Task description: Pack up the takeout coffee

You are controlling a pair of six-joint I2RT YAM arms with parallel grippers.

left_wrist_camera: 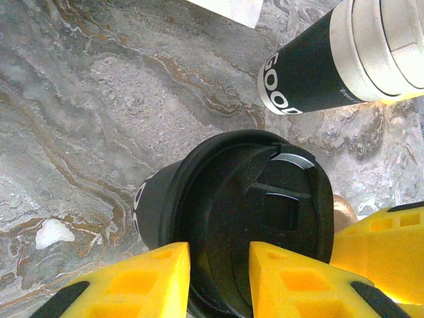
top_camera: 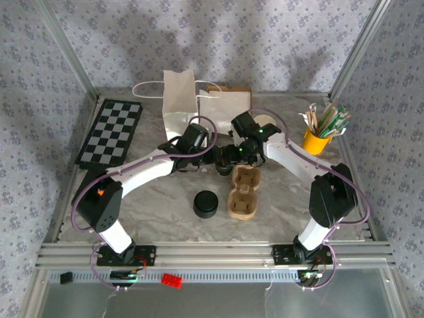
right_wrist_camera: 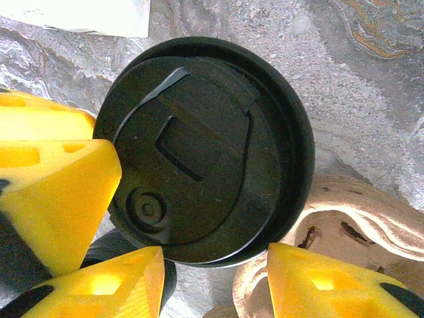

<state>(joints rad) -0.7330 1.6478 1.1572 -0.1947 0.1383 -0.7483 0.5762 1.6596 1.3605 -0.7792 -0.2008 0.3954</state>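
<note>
The takeout coffee (left_wrist_camera: 252, 205) stands on the marble table, a cup with a dark band and a round black lid (right_wrist_camera: 205, 146). Both grippers meet over it at mid-table, and in the top view they hide it. My left gripper (left_wrist_camera: 218, 285) hovers over the lid's near edge, its yellow fingers (left_wrist_camera: 139, 285) apart with the lid showing in the gap. My right gripper (right_wrist_camera: 215, 288) is open wider, its fingertips (right_wrist_camera: 324, 278) just off the lid's rim, touching nothing. The left gripper's fingers (right_wrist_camera: 53, 192) crowd the lid from the left in the right wrist view.
A cardboard cup carrier (top_camera: 242, 192) lies just in front of the grippers. A stack of black lids (top_camera: 206, 204) sits to its left. A stack of lidless cups (left_wrist_camera: 344, 53) stands close behind. White paper bags (top_camera: 180, 99), a checkerboard (top_camera: 111, 131) and a yellow stirrer cup (top_camera: 317, 139) line the back.
</note>
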